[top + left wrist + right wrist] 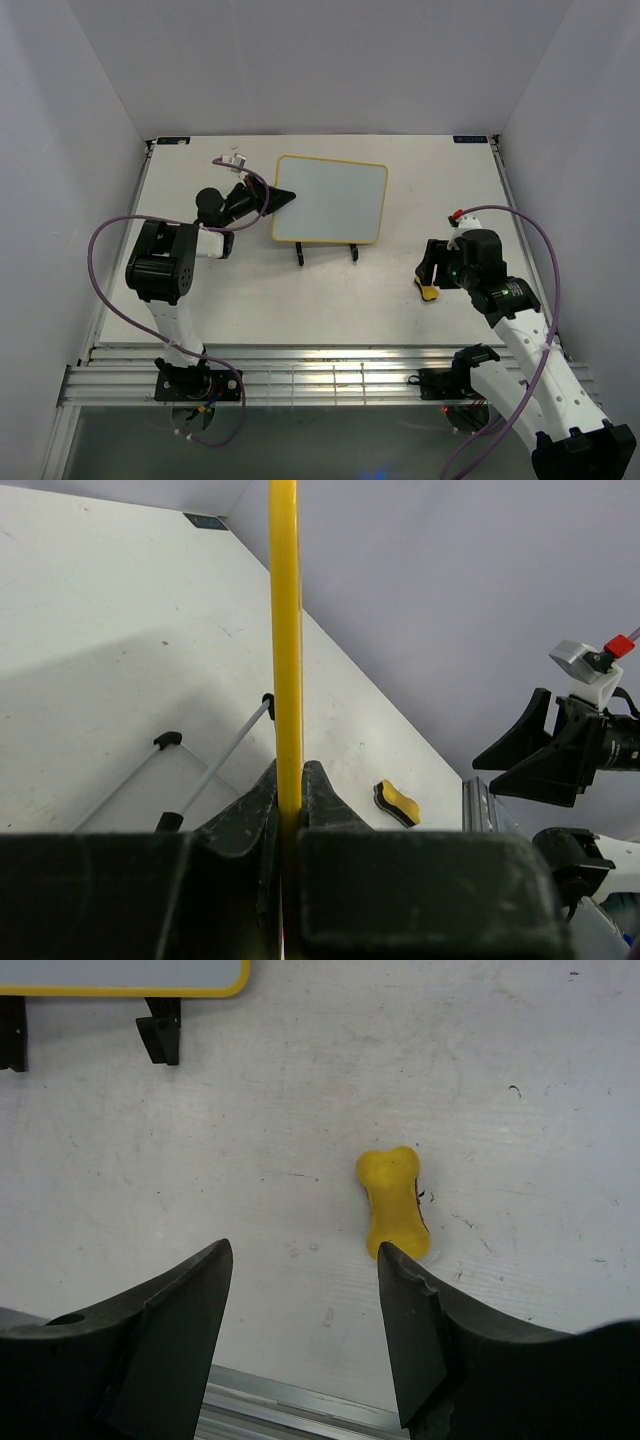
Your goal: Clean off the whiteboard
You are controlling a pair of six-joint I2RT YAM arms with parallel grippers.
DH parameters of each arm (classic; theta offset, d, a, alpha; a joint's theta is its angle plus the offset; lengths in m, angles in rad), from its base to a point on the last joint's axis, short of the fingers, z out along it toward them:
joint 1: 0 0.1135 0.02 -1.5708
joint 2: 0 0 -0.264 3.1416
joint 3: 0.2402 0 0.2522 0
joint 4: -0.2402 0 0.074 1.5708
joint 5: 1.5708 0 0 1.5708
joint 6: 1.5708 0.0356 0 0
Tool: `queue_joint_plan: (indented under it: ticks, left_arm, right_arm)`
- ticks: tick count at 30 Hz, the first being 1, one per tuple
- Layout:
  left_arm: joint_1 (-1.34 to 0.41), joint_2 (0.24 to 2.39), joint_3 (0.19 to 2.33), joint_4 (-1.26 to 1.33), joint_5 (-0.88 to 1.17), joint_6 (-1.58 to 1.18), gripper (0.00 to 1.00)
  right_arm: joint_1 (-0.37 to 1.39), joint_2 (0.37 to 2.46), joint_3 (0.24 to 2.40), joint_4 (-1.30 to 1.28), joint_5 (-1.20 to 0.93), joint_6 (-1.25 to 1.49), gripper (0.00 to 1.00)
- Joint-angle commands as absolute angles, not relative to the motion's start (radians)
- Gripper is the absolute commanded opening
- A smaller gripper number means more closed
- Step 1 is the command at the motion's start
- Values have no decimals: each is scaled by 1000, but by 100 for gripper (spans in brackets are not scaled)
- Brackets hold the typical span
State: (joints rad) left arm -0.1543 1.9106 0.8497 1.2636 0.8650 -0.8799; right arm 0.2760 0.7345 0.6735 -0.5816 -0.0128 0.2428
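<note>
left end effector (289, 777) pinches whiteboard (330, 200) edge, its long axis left-right

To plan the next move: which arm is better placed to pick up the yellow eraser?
Right: the right claw, open, hangs near the eraser; the left claw is shut on the board.

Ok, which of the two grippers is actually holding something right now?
The left gripper: shut on the yellow edge of the whiteboard. The right gripper is open and empty, the yellow eraser lying loose on the table.
</note>
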Motion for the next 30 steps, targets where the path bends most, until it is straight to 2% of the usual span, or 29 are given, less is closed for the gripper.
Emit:
queue_joint_plan:
  ticks: [1,6,18,24,30]
  left_arm:
    - [-127,1925,891,1592,922,-887,0]
    - [-117,1970,908,1612,962,-896,0]
    - [-77,2048,890,1638,1023,-724,0]
    - [-46,2072,856,1638,1035,-663,7]
    - [-23,2095,810,1638,1002,-632,8]
  right_arm:
    - [275,729,696,-569,-40,221,66]
    - [275,736,692,-561,-51,216,66]
    - [275,709,693,-561,-71,210,66]
    - [275,696,690,-555,-78,209,66]
    - [275,683,687,-552,-87,206,66]
